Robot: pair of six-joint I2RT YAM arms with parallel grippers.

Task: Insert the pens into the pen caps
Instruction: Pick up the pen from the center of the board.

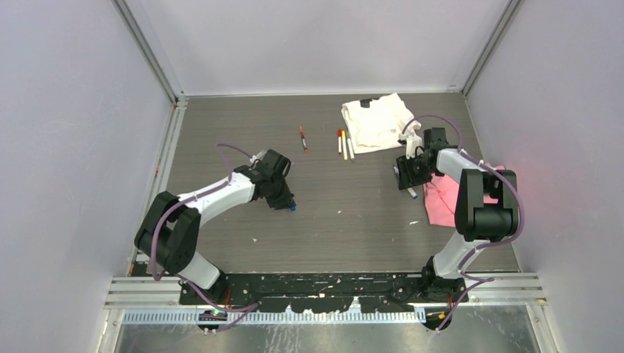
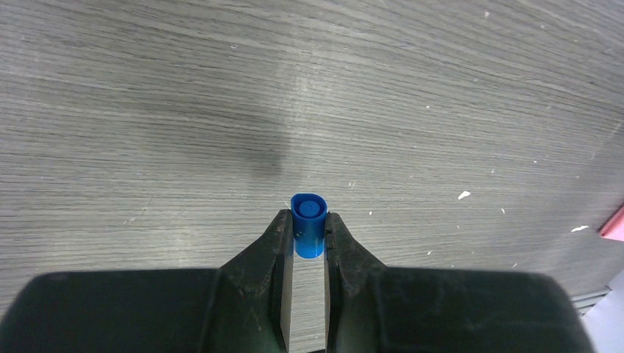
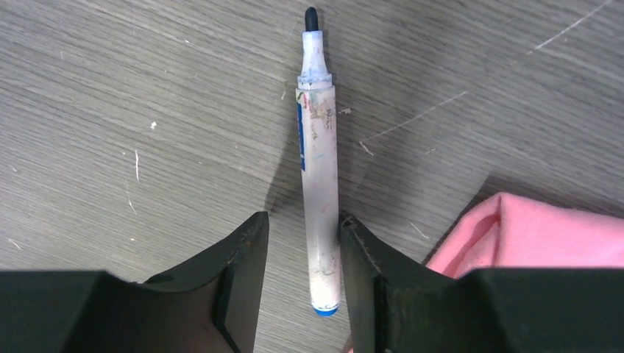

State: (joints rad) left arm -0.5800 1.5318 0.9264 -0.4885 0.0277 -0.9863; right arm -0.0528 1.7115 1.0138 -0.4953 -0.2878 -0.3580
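Nearest, my right jaws stand narrow astride the blue-ended pen (image 3: 318,184) lying on the bench (image 3: 110,110), one side touching, not yet gripping. My left jaws pinch the blue cap (image 2: 308,220) by its sides, leaving its end free, I judge, for the tip.

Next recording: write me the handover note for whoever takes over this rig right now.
Left gripper: shut on the blue cap.
Right gripper: open, jaws straddling the uncapped pen lying on the table beside the pink cloth.
Farther back: dark red pen, three pens by the white cloth; capped or not, too small to tell.
Done: cap picked up. To do: grip pen, push it into cap.
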